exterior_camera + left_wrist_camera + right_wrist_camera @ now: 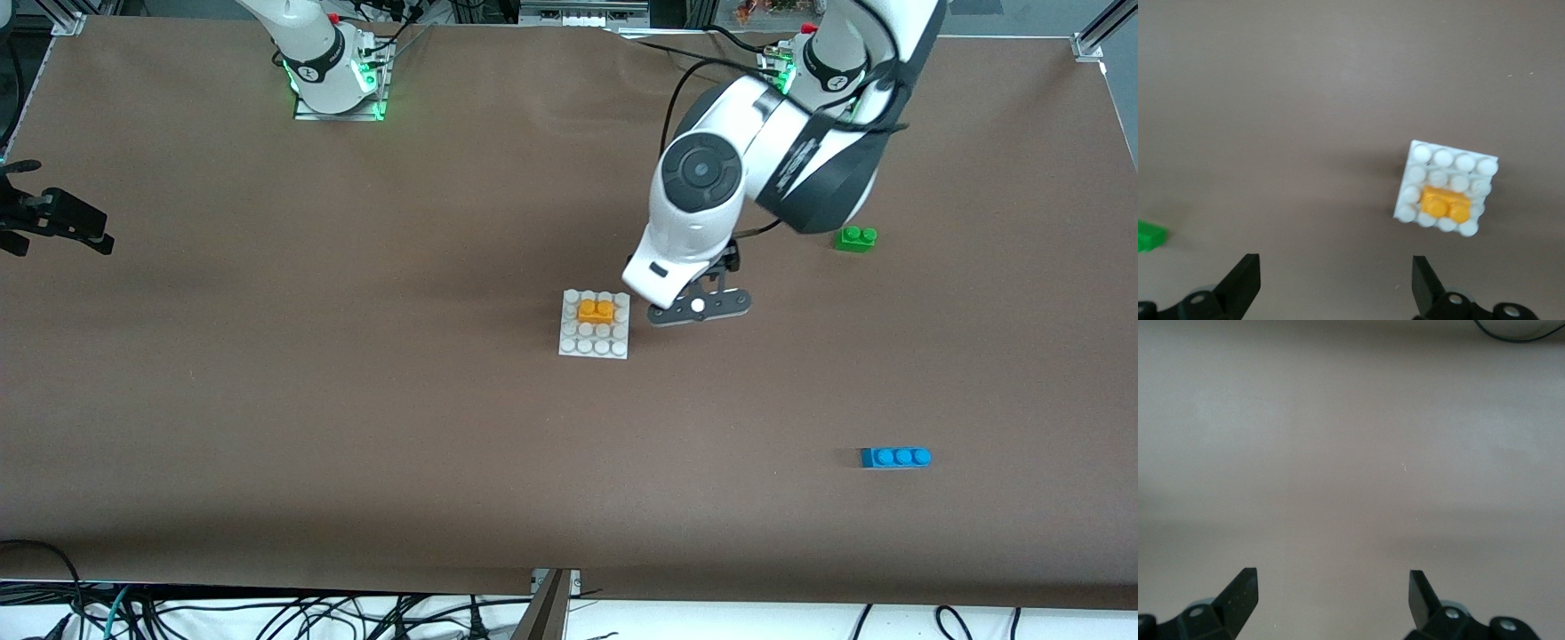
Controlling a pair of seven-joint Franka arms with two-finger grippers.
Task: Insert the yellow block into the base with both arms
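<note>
The yellow block (595, 310) sits pressed onto the studs of the white base (587, 343), in the row second from the robots' edge. My left gripper (698, 307) hangs just beside the base, toward the left arm's end of the table. In the left wrist view the left gripper (1336, 267) stands open over bare table, with the base (1441, 160) and the yellow block (1445, 203) apart from its fingers. My right gripper (1331, 583) is open and holds nothing, waiting over bare table at the right arm's end (62, 222).
A green two-stud brick (855, 238) lies toward the left arm's end, farther from the front camera than the base; it also shows as a green brick (1150, 235) in the left wrist view. A blue three-stud brick (896, 457) lies nearer the front camera.
</note>
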